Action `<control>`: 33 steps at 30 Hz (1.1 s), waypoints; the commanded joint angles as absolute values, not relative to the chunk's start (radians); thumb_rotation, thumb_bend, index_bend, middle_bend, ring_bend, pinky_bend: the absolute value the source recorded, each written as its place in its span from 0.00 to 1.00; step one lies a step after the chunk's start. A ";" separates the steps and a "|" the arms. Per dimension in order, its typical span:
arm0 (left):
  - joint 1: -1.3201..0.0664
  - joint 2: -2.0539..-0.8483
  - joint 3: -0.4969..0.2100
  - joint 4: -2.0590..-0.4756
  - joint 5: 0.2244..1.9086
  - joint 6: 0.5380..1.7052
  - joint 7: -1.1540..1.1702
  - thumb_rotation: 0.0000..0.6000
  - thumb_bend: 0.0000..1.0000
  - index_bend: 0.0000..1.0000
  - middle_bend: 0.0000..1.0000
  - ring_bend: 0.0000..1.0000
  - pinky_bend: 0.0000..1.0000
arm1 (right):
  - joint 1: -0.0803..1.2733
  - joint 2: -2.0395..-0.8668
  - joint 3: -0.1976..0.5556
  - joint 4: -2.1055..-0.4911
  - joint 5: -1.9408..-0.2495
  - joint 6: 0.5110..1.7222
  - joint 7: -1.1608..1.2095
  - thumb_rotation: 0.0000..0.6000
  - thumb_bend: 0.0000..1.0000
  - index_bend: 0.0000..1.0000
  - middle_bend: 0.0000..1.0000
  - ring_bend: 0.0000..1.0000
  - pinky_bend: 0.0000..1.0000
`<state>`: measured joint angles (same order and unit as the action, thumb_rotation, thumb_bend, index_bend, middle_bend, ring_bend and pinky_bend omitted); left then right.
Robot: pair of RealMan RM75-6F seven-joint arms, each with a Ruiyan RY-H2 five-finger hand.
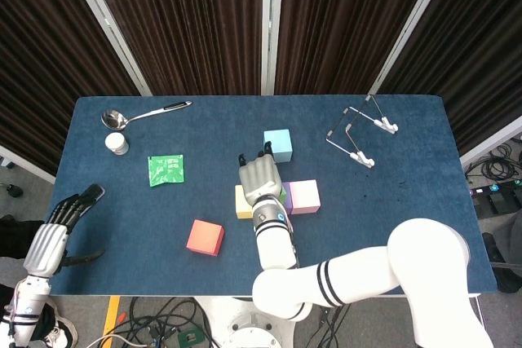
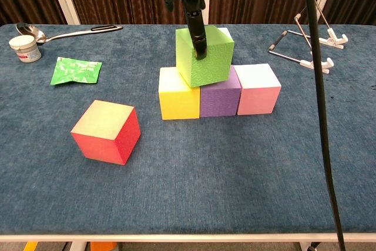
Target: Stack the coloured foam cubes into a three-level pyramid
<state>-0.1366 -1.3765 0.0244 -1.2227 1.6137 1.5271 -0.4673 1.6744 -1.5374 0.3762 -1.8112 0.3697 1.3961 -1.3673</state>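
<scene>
Above the purple cube (image 2: 220,94), the green cube (image 2: 204,56) was held by fingers (image 2: 197,33) of the right hand (image 1: 260,177) clamped on it.
It was seen tilted over the seam between the yellow cube (image 2: 178,93) and the purple cube; contact could not be told. Right of the purple cube the pink cube (image 2: 258,89) was set touching it; behind stood the blue cube (image 1: 277,145); well left lay the red cube (image 2: 106,131). Far left, the left hand (image 1: 61,224) was kept apart-fingered, holding nothing.

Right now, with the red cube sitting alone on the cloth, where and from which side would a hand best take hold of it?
Judging by its pose, from above, fingers and thumb on two opposite side faces of the red cube. It sits flat, turned slightly, apart from the stack, with open table on every side. Foam gives, so grip mid-height.
</scene>
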 commanded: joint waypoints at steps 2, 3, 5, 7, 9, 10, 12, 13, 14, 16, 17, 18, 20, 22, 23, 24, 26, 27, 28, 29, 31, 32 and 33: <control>-0.136 -1.378 0.025 -1.220 1.613 1.526 -0.470 1.00 0.00 0.15 0.09 0.00 0.08 | 1.667 -1.554 0.387 -1.798 0.358 1.409 -1.380 1.00 0.05 0.00 0.74 0.16 0.00; -0.136 -1.378 0.025 -1.219 1.612 1.525 -0.471 1.00 0.00 0.15 0.09 0.00 0.08 | 1.666 -1.558 0.389 -1.795 0.356 1.411 -1.384 1.00 0.05 0.00 0.74 0.16 0.00; -0.136 -1.379 0.026 -1.217 1.613 1.525 -0.472 1.00 0.00 0.15 0.09 0.00 0.08 | 1.663 -1.567 0.395 -1.790 0.356 1.420 -1.393 1.00 0.05 0.00 0.74 0.16 0.00; -0.135 -1.380 0.026 -1.216 1.613 1.526 -0.474 1.00 0.00 0.15 0.09 0.00 0.08 | 1.661 -1.574 0.402 -1.785 0.356 1.426 -1.401 1.00 0.05 0.00 0.74 0.16 0.00; -0.134 -1.381 0.026 -1.213 1.612 1.526 -0.477 1.00 0.00 0.15 0.09 0.00 0.08 | 1.657 -1.581 0.409 -1.781 0.354 1.431 -1.408 1.00 0.05 0.00 0.74 0.16 0.00; -0.134 -1.381 0.026 -1.212 1.612 1.526 -0.478 1.00 0.00 0.15 0.09 0.00 0.08 | 1.655 -1.584 0.412 -1.778 0.351 1.433 -1.411 1.00 0.05 0.00 0.74 0.16 0.00; -0.133 -1.382 0.027 -1.210 1.612 1.526 -0.480 1.00 0.00 0.15 0.09 0.00 0.08 | 1.651 -1.591 0.417 -1.773 0.347 1.439 -1.417 1.00 0.05 0.00 0.74 0.16 0.00; -0.133 -1.382 0.027 -1.209 1.612 1.526 -0.481 1.00 0.00 0.15 0.09 0.00 0.08 | 1.649 -1.594 0.420 -1.771 0.344 1.441 -1.419 1.00 0.05 0.00 0.73 0.16 0.00; -0.133 -1.383 0.027 -1.208 1.611 1.526 -0.482 1.00 0.00 0.15 0.09 0.00 0.08 | 1.648 -1.598 0.424 -1.765 0.341 1.443 -1.424 1.00 0.05 0.00 0.73 0.16 0.00; -0.132 -1.383 0.026 -1.206 1.611 1.527 -0.484 1.00 0.00 0.15 0.09 0.00 0.08 | 1.645 -1.604 0.429 -1.759 0.344 1.446 -1.433 1.00 0.05 0.00 0.73 0.16 0.00; -0.132 -1.383 0.026 -1.205 1.611 1.527 -0.485 1.00 0.00 0.15 0.09 0.00 0.08 | 1.644 -1.607 0.434 -1.757 0.348 1.449 -1.440 1.00 0.05 0.00 0.72 0.16 0.00; -0.132 -1.384 0.026 -1.204 1.611 1.527 -0.485 1.00 0.00 0.15 0.09 0.00 0.08 | 1.643 -1.610 0.438 -1.756 0.349 1.451 -1.444 1.00 0.05 0.00 0.71 0.16 0.00; -0.132 -1.384 0.026 -1.204 1.611 1.527 -0.487 1.00 0.00 0.15 0.09 0.00 0.08 | 1.640 -1.615 0.445 -1.752 0.346 1.456 -1.451 1.00 0.05 0.00 0.70 0.16 0.00; -0.132 -1.384 0.026 -1.203 1.611 1.527 -0.487 1.00 0.00 0.15 0.09 0.00 0.08 | 1.637 -1.619 0.451 -1.750 0.340 1.459 -1.454 1.00 0.04 0.00 0.69 0.16 0.00; -0.131 -1.384 0.026 -1.203 1.611 1.528 -0.487 1.00 0.00 0.15 0.09 0.00 0.08 | 1.634 -1.622 0.453 -1.750 0.337 1.461 -1.456 1.00 0.04 0.00 0.68 0.16 0.00; -0.131 -1.384 0.026 -1.203 1.611 1.528 -0.487 1.00 0.00 0.15 0.09 0.00 0.08 | 1.632 -1.623 0.456 -1.749 0.336 1.464 -1.458 1.00 0.04 0.00 0.67 0.16 0.00; -0.130 -1.383 0.026 -1.203 1.611 1.529 -0.488 1.00 0.00 0.15 0.09 0.00 0.08 | 1.629 -1.627 0.461 -1.748 0.336 1.467 -1.467 1.00 0.04 0.00 0.64 0.16 0.00; -0.130 -1.384 0.026 -1.204 1.611 1.529 -0.488 1.00 0.00 0.15 0.09 0.00 0.08 | 1.627 -1.627 0.462 -1.749 0.336 1.467 -1.471 1.00 0.04 0.00 0.63 0.16 0.00; -0.131 -1.384 0.026 -1.204 1.611 1.529 -0.487 1.00 0.00 0.15 0.09 0.00 0.08 | 1.624 -1.629 0.464 -1.748 0.334 1.468 -1.475 1.00 0.04 0.00 0.61 0.16 0.00; -0.131 -1.384 0.026 -1.204 1.611 1.528 -0.487 1.00 0.00 0.15 0.09 0.00 0.08 | 1.622 -1.630 0.466 -1.748 0.331 1.468 -1.477 1.00 0.04 0.00 0.60 0.15 0.00; -0.132 -1.384 0.026 -1.204 1.611 1.527 -0.486 1.00 0.00 0.15 0.09 0.00 0.08 | 1.617 -1.632 0.469 -1.746 0.325 1.467 -1.479 1.00 0.03 0.00 0.57 0.15 0.00; -0.132 -1.384 0.025 -1.205 1.611 1.526 -0.485 1.00 0.00 0.15 0.09 0.00 0.08 | 1.615 -1.633 0.472 -1.744 0.320 1.466 -1.479 1.00 0.03 0.00 0.56 0.15 0.00; -0.132 -1.384 0.025 -1.204 1.610 1.526 -0.485 1.00 0.00 0.15 0.09 0.00 0.08 | 1.613 -1.634 0.474 -1.743 0.318 1.465 -1.481 1.00 0.03 0.00 0.55 0.15 0.00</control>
<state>-0.1322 -1.3842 0.0251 -1.2044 1.6102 1.5258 -0.4856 1.6139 -1.6336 0.4727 -1.7440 0.3189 1.4659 -1.4801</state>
